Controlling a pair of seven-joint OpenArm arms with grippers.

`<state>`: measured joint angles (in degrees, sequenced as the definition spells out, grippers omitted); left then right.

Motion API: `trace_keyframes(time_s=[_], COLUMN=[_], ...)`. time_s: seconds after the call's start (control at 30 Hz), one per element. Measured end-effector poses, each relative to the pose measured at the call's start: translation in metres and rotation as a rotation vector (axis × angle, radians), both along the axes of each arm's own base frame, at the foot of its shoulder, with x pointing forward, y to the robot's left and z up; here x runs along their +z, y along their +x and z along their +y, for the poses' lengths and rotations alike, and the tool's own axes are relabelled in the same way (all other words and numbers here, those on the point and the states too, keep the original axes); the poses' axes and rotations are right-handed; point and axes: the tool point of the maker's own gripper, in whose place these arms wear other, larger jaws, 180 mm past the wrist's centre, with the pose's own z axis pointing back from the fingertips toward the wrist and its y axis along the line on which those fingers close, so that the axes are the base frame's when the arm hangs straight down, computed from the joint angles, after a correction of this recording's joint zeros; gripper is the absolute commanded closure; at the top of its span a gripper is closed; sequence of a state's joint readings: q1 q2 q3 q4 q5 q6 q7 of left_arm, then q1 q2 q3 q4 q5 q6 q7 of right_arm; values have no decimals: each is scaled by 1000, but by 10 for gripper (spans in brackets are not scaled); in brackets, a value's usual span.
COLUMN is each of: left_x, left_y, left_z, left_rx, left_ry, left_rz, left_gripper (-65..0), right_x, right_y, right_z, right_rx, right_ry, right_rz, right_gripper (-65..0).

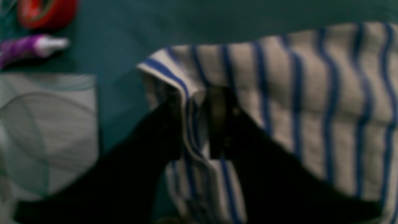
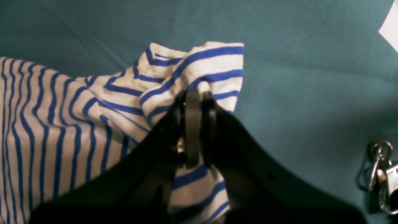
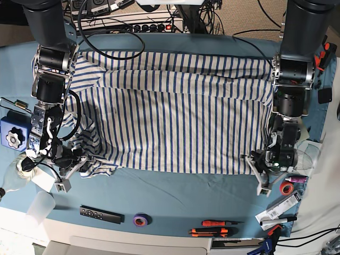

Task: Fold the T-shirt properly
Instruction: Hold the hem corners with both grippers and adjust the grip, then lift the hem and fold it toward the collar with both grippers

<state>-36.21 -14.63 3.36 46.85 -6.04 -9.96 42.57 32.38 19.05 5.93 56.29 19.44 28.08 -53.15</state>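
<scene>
Base view: both arms reach down.

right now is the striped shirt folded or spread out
Mostly spread: the white blue-striped cloth T-shirt lies wide across the teal tablecloth, only its far edge doubled over.

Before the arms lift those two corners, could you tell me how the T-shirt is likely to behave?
The T-shirt will probably sag between the grippers: it is soft cloth, already bunched and creased where the right gripper pinches it. It looks light, so the left gripper, closing on a thin folded edge, should hold it. The spread-out part may drag on the tablecloth and wrinkle.
</scene>
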Motion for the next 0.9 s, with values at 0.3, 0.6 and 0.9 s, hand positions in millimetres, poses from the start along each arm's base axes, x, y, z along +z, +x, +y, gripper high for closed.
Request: trace_keyframes(time_s=[0.3,0.6,0.9], left_x=[0,24,59], left_y=[-2,2,-3], left_z=[0,8,-4], left_rx=[-3,35,28], left_ry=[29,60,-42], left_rz=[32,25,43], left_gripper=[0,0,0], right_x=[4,37,57], right_y=[3,11,6], right_z=[6,13,19], right_rx=[1,31,68], right_ry=[48,28,-3], right_rz=[-20,-102,-88], right_gripper=[0,0,0])
